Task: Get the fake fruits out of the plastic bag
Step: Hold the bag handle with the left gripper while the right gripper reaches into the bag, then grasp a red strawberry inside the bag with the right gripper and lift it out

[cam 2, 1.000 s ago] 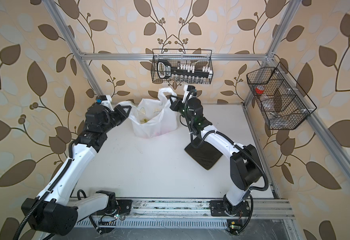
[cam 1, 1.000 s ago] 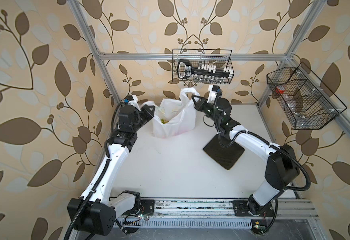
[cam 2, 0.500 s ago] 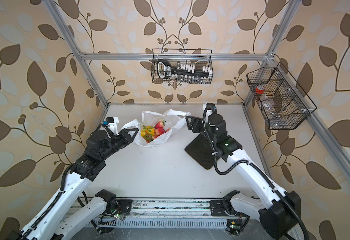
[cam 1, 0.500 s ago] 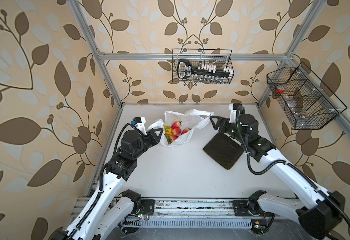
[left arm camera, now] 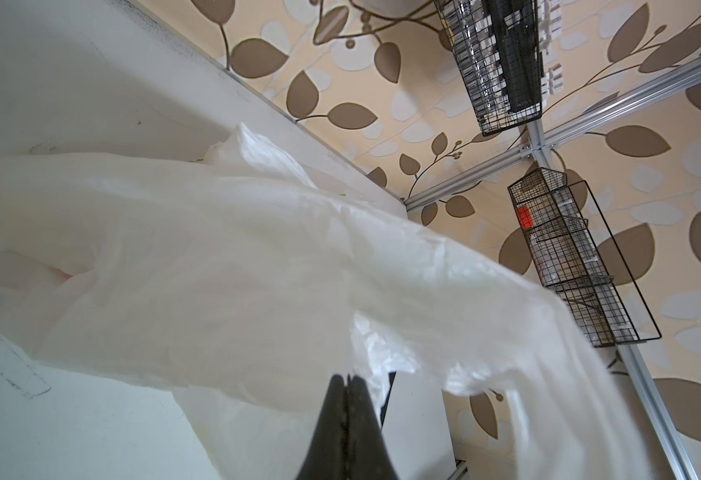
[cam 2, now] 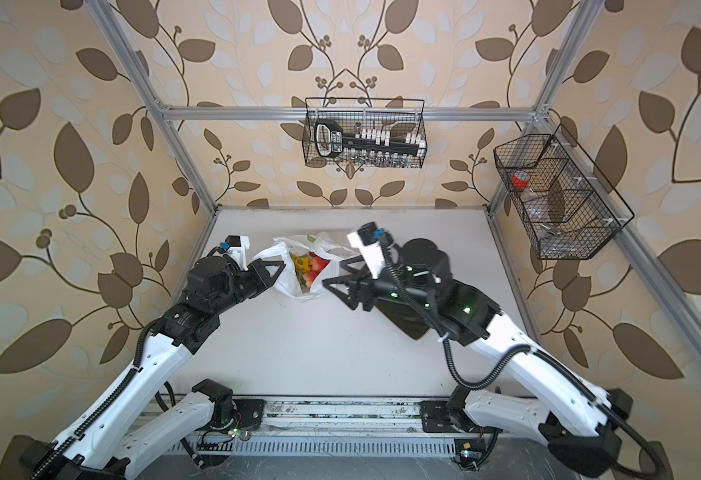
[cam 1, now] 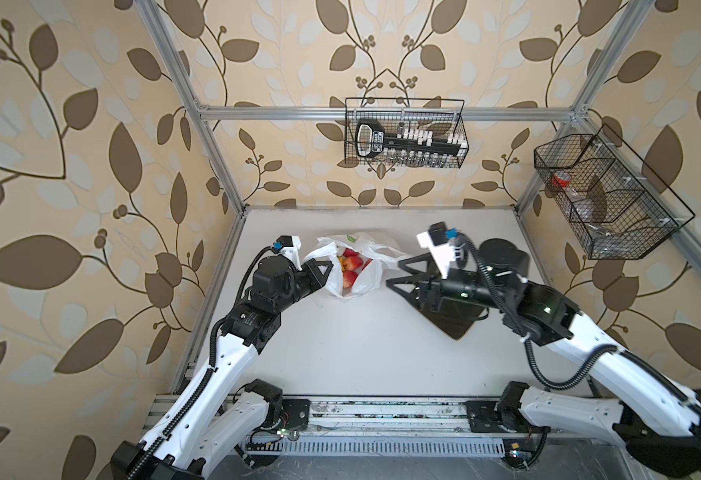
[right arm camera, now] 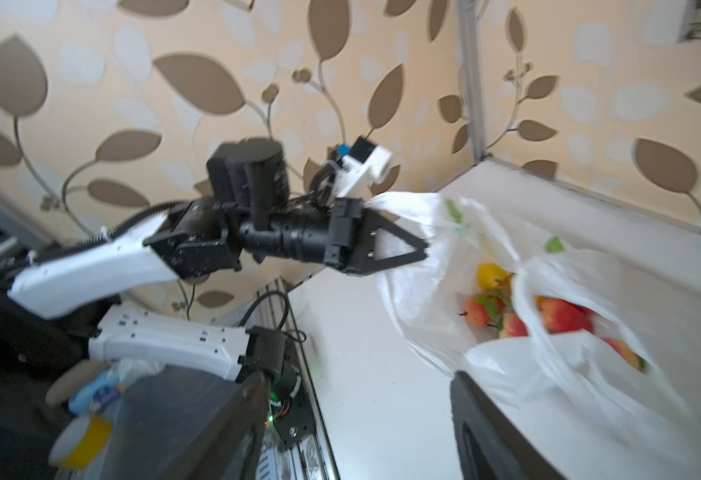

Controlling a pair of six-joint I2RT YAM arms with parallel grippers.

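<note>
The plastic bag [cam 1: 366, 279] [cam 2: 288, 286] lies on the white table with its mouth open. Inside it show the fake fruits: red ones [cam 1: 353, 263] [right arm camera: 564, 316] and a yellow one [cam 2: 301, 262] [right arm camera: 490, 275]. My left gripper [cam 1: 327, 268] [cam 2: 279, 268] [left arm camera: 346, 379] is shut on the bag's left edge, and white film drapes over its tips. My right gripper [cam 1: 394, 273] [cam 2: 332, 272] [right arm camera: 357, 380] stands open just right of the bag. Bare table shows between its fingers, and both fingers are clear of the bag, high above the table.
A dark square plate [cam 1: 458, 326] [cam 2: 411, 326] lies under my right arm. Wire baskets hang on the back wall [cam 1: 404, 133] and the right wall [cam 1: 606, 199]. Aluminium frame posts stand at the table's corners.
The bag came down from the back, where both grippers held its handles up, and now lies open. My right gripper let go, opened and moved beside the bag. The left still holds.
</note>
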